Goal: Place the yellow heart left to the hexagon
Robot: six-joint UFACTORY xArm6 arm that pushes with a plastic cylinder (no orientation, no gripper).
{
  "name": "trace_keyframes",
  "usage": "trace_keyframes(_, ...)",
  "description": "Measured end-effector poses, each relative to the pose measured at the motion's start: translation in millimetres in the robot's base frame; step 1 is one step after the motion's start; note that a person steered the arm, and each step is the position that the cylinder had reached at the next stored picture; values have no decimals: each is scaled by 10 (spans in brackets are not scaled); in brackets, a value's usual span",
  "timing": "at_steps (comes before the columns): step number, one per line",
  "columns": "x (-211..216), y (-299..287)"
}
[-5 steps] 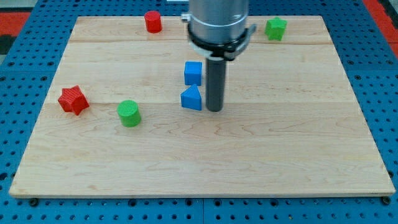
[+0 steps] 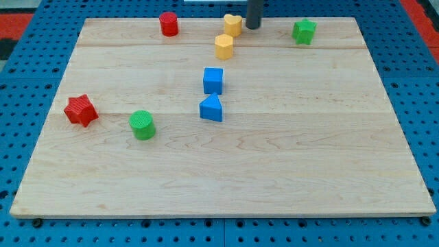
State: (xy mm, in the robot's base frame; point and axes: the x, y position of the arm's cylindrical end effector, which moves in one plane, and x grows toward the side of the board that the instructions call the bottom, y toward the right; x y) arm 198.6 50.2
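The yellow heart (image 2: pixel 232 25) lies near the board's top edge, just above and slightly right of the yellow hexagon (image 2: pixel 223 46). My tip (image 2: pixel 253 27) stands right beside the heart, on its right, at the top of the view; I cannot tell whether it touches it. Only the lower part of the rod shows.
A red cylinder (image 2: pixel 169 24) is at the top left and a green block (image 2: pixel 304 31) at the top right. A blue cube (image 2: pixel 213 80) and a blue triangular block (image 2: pixel 211 108) sit mid-board. A red star (image 2: pixel 80 110) and a green cylinder (image 2: pixel 143 125) are at the left.
The rod has moved from beside the blue triangular block up to the board's top edge. The arm no longer hides the two yellow blocks.
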Motion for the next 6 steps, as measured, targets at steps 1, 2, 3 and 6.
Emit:
trace_keyframes(1, -60, -127)
trace_keyframes(2, 72, -396)
trace_keyframes(3, 339, -514)
trace_keyframes(6, 1015, -2020)
